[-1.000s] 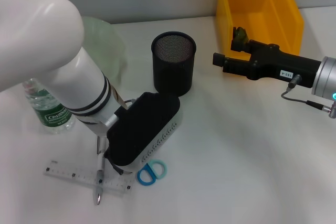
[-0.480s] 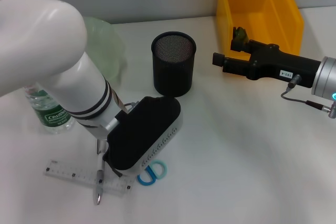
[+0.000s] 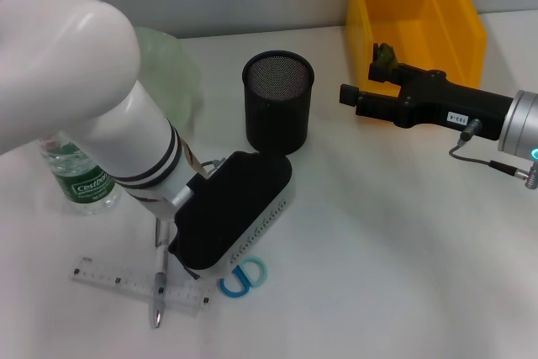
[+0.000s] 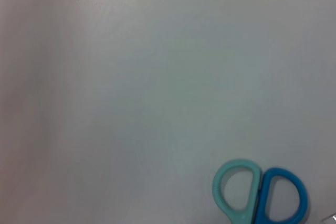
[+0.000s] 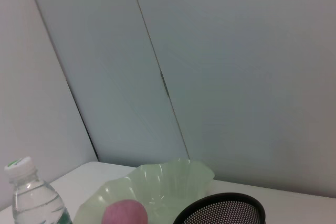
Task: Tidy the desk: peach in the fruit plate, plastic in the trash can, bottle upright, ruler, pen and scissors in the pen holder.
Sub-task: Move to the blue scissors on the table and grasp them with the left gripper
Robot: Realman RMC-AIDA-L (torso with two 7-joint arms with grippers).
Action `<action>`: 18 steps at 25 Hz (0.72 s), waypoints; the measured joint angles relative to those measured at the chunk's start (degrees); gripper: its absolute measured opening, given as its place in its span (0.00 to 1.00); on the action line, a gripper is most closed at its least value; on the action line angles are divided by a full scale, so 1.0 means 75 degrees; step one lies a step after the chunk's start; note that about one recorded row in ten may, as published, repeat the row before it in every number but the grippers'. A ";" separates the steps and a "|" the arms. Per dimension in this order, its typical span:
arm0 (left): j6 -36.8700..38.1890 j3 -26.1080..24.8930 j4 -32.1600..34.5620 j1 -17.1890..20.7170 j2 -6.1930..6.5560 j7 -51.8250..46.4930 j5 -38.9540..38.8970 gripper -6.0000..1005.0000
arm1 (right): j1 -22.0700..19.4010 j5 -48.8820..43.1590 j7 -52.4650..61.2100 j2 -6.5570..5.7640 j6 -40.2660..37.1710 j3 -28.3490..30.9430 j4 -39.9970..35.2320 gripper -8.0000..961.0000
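Desk-tidying scene, with the black mesh pen holder (image 3: 278,100) as the landmark. The left gripper (image 3: 229,212) hangs low over the desk just in front of the holder, its body covering its own fingers, so whether its claw is open, or has hold of anything, cannot be told. The scissors (image 3: 244,277) lie flat on the desk (image 3: 378,250) just beyond that gripper on the side away from the holder; only the two handle loops show, one pale teal and one blue, and the left wrist view shows the same loops (image 4: 260,193) on bare desk. Farther from the holder and to its left lie the clear ruler (image 3: 134,283) and the pen (image 3: 159,287), the pen crossing over the ruler. The bottle (image 3: 80,172) already stands upright well left of the holder, and the peach (image 5: 124,214) sits in the pale green fruit plate (image 5: 152,187) just behind and left of it. The right gripper (image 3: 357,95) hovers to the right of the holder beside the yellow bin (image 3: 416,14); its fingers can be made out, spread wide open. Judged as objects, the scissors are light and rigid, with smooth plastic loops and thin blades lying flush to the desk, so they may slide if nudged; the likeliest hold is across the neck where loops meet blades, or over one loop.
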 joint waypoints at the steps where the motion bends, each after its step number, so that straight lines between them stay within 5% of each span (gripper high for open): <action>1: -0.0004 0.0000 -0.0010 -0.0001 0.0000 0.0000 0.0003 0.76 | 0.0000 0.0000 0.0000 0.0000 0.0000 0.0000 0.0000 0.85; 12: 0.0016 0.0157 -0.0032 -0.0011 0.0000 -0.0017 0.0034 0.76 | 0.0076 0.0000 0.0000 0.0000 -0.0001 0.0000 0.0005 0.85; 18: 0.0042 0.0309 -0.0083 -0.0064 0.0000 -0.0115 0.0083 0.58 | 0.0109 -0.0001 0.0000 0.0000 -0.0001 0.0000 0.0012 0.85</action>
